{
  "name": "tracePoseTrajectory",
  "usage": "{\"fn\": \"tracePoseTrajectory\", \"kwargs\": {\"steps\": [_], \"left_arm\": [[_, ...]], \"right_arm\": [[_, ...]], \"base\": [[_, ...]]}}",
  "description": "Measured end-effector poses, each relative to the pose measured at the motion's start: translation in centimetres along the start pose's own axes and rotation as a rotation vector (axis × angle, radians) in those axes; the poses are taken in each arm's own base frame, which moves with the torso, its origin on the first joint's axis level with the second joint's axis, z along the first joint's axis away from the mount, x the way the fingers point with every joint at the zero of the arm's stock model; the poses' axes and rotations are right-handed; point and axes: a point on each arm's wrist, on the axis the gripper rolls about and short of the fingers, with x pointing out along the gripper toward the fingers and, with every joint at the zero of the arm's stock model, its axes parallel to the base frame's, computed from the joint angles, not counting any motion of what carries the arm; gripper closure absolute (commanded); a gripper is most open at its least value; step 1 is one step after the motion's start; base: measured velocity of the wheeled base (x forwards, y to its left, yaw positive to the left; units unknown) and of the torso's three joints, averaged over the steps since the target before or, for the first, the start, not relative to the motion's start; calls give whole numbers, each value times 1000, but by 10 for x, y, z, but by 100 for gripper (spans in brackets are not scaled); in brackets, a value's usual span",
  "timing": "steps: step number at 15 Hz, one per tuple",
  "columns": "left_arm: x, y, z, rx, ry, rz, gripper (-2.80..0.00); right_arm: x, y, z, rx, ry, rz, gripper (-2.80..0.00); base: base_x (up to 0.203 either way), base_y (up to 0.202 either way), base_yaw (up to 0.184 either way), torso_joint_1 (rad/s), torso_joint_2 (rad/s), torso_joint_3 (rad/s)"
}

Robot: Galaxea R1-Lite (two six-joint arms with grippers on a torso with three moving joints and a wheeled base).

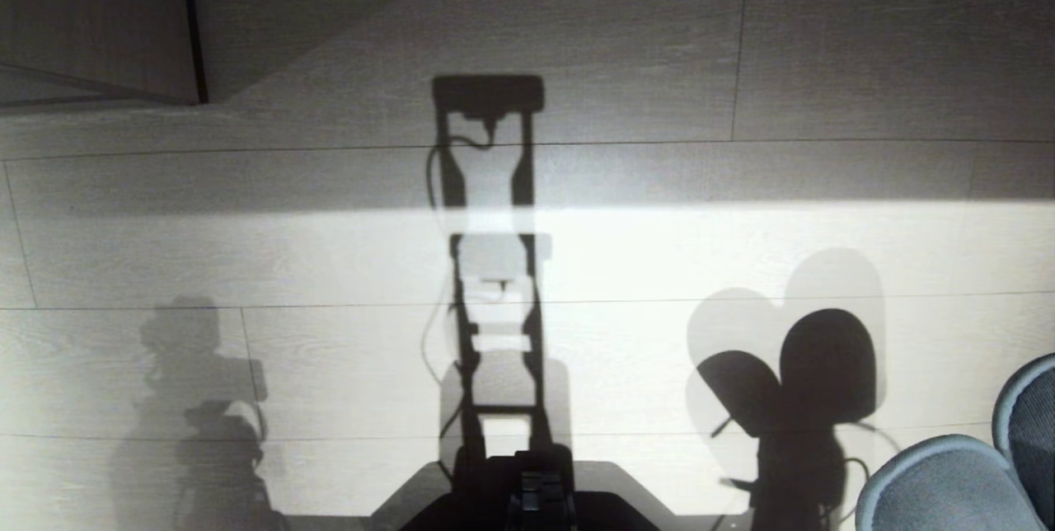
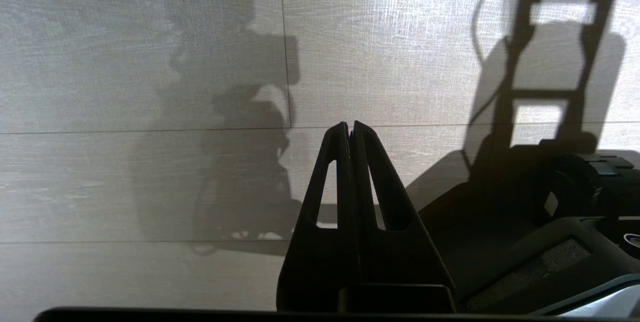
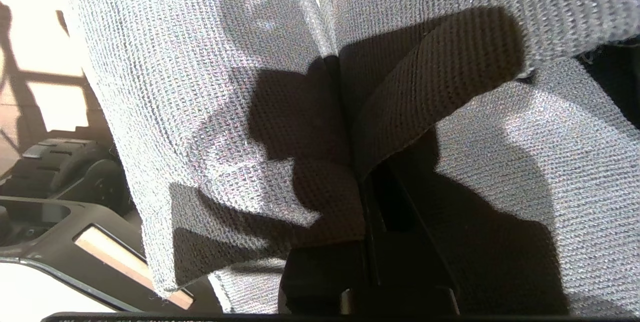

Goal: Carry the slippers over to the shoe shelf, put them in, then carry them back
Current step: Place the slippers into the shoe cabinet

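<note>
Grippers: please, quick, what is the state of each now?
Left gripper: closed, empty, above the floor.
Right gripper: closed on the soft knitted fabric slippers.

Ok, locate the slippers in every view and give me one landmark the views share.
Head view: slippers at the lower right corner.
Left wrist view: not in it.
Right wrist view: they fill the picture, clamped in the right gripper.
Shared landmark: the robot's dark base, also in both wrist views.

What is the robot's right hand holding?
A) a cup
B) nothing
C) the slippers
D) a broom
C: in the right wrist view the right hand is shut on the woven fabric of the slippers, which hang from it and also show at the lower right of the head view.
</note>
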Motion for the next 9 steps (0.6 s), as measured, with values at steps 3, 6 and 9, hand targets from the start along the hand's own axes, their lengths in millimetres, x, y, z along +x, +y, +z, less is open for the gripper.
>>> {"fn": "tracePoseTrajectory", "kwargs": {"steps": [3,6,9], "left_arm": [[0,0,0,0,0,0,0],[0,0,0,0,0,1,0],[0,0,0,0,0,0,0]], "right_arm": [[0,0,0,0,-1,0,0],[0,0,0,0,-1,0,0],[0,0,0,0,0,0,0]], "base": [[0,0,0,0,0,0],[0,0,0,0,0,0],[0,0,0,0,0,0]]}}
